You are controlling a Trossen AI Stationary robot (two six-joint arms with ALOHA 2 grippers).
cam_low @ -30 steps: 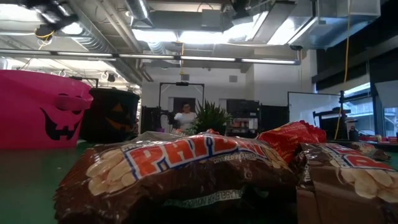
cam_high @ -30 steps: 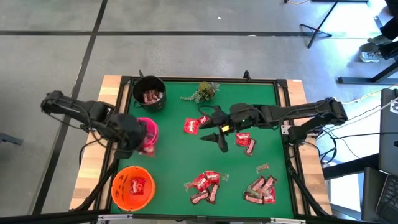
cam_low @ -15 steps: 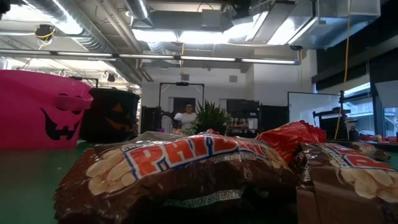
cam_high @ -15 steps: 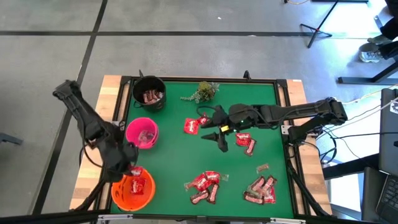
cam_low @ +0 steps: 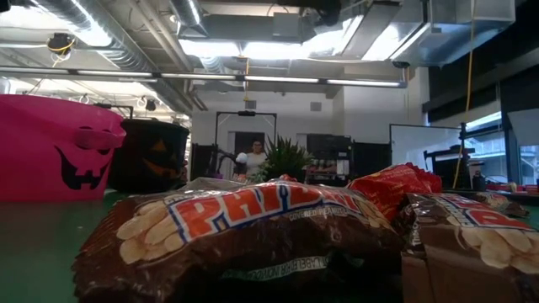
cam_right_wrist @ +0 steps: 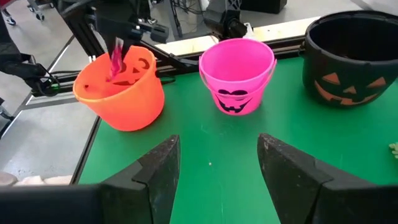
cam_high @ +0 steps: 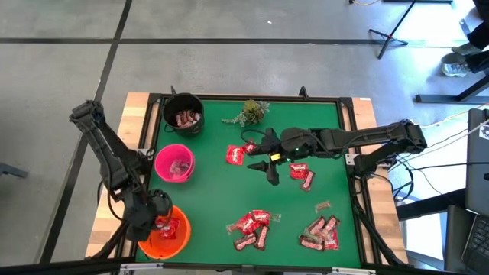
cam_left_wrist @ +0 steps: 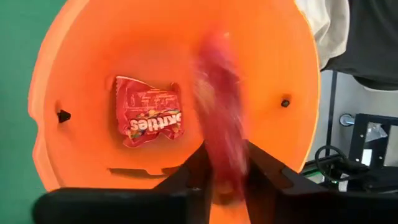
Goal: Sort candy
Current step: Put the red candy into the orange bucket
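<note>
- Orange bucket (cam_high: pixel 163 233) at the table's near left corner: my left gripper (cam_high: pixel 157 222) is over it now; a second ago it was up by the pink bucket (cam_high: pixel 174 164), and half a second ago it was just reaching the orange rim.
- My left fingers (cam_left_wrist: pixel 193 171) stand either side of a red candy packet (cam_left_wrist: pixel 219 143), blurred in the left wrist view; I cannot tell whether they grip it or have let go.
- A red Skittles packet (cam_left_wrist: pixel 148 118) lies flat on the floor of the orange bucket.
- My right gripper (cam_high: pixel 263 162) hangs over the middle of the green table (cam_high: pixel 214 202), fingers (cam_right_wrist: pixel 160 171) spread apart and holding nothing; it sits where it sat a second ago.
- Loose candy: two red packets (cam_high: pixel 236 155) beside my right gripper, another pair (cam_high: pixel 302 174) on its other side, a pile (cam_high: pixel 251 227) near the front edge and a second pile (cam_high: pixel 321 233) toward the front right corner. None has shifted.
- The black bucket (cam_high: pixel 183 114) at the far left corner holds a few brown bars.
- A green sprig (cam_high: pixel 250 111) lies near the far edge.
- In the low view, a brown PayDay bar (cam_low: pixel 244 227) fills the foreground and blocks most of the table behind it.
</note>
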